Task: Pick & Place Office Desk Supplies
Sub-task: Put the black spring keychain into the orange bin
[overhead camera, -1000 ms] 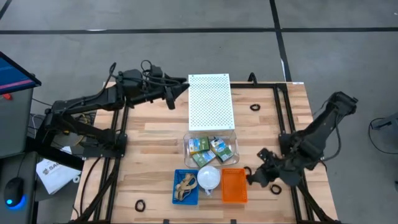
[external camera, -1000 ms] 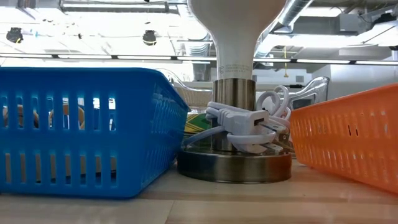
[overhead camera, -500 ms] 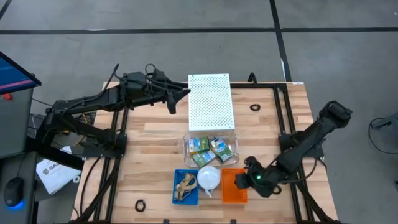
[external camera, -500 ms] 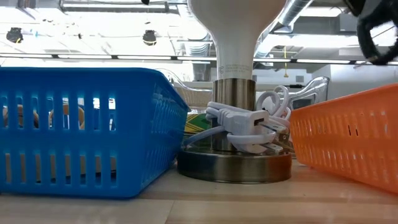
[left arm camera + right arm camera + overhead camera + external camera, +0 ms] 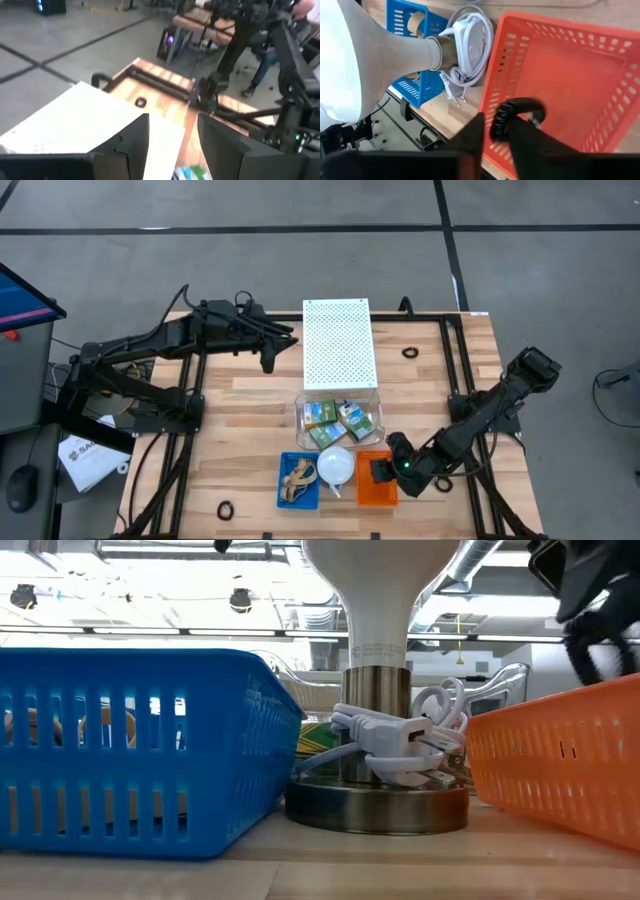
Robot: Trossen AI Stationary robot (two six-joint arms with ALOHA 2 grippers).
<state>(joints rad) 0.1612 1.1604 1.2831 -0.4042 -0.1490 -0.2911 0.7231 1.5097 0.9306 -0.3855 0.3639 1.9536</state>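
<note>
My right gripper [image 5: 381, 470] hovers over the orange basket [image 5: 377, 492] and is opening to let go of a black loop [image 5: 514, 114]. The low view shows that loop [image 5: 600, 648] hanging under the gripper [image 5: 580, 585], above the basket's rim. Yellow-and-green crayon boxes [image 5: 338, 420] lie in a clear container. Tan rubber bands [image 5: 298, 478] lie in the blue basket [image 5: 284, 492]. Three more black loops rest flat on the table, one far right, one near right and one near left [image 5: 225, 508]. My left gripper [image 5: 172, 145] is open, held in the air beside the white perforated tray [image 5: 338, 343]. My right gripper is opening its two fingers to let go of the black loop, on the part of its curved band [image 5: 501, 124] nearest them. The fingers slant down from the table's right. The loop is lifted clear and hangs over the inside of the orange basket [image 5: 570, 85].
A white lamp [image 5: 335, 465] with a coiled white cord [image 5: 395, 735] on its metal base stands between the blue and orange baskets. The left arm [image 5: 150, 345] reaches across the far left of the table. Bare wood lies left of the baskets.
My right gripper has moved toward the table's left, down from the air beside the orange basket to above its inside, carrying the black loop. My left gripper has swung a little toward the near edge, away from the white tray's far corner.
</note>
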